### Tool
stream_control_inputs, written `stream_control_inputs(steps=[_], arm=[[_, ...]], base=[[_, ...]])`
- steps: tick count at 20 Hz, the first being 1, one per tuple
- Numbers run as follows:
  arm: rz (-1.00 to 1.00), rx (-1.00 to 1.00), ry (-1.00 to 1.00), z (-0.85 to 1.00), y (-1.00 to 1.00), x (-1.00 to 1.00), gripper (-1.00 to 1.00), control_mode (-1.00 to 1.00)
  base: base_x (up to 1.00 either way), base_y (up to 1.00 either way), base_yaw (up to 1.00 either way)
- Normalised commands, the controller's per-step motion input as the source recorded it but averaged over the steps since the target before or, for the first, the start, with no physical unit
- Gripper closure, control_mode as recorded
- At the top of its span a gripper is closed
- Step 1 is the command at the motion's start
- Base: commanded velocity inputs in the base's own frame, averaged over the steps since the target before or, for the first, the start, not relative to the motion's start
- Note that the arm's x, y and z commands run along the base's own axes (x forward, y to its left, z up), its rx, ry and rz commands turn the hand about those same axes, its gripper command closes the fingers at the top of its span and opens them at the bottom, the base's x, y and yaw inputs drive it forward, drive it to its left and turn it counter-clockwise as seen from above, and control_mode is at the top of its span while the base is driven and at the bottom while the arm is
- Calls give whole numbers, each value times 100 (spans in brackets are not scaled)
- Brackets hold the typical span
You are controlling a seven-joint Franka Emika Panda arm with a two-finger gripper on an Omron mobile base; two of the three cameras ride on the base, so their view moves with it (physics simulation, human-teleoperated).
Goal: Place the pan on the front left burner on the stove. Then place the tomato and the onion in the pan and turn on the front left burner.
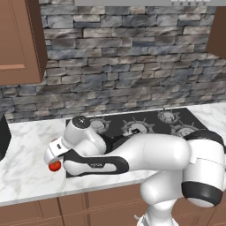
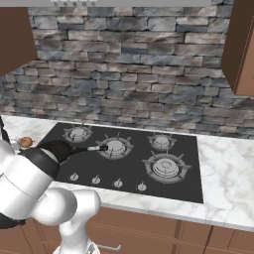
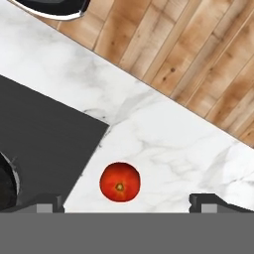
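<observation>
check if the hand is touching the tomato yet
Apart. The hand view shows the tomato on the marble counter between the open hand's fingertips, with clear counter either side.

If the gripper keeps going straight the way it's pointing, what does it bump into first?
Probably the tomato. The open gripper points down at the marble counter, and the tomato sits between its fingertips, just beside the stove corner. How far below is hard to judge.
</observation>
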Motion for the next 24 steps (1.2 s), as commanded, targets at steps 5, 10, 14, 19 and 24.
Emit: stream_control_inputs(steps=[5,10,14,19,24], arm=[[0,-3,0,-11,10,1,-100,-100],[0,-1,0,-6,8,4,-100,-100],[0,0,0,0,1,10,-100,-100],[0,0,0,-1,0,5,-100,-100],[0,0,0,-10,0,2,-100,-100]], base=[[0,0,0],[0,0,0],[0,0,0],[0,0,0],[0,0,0]])
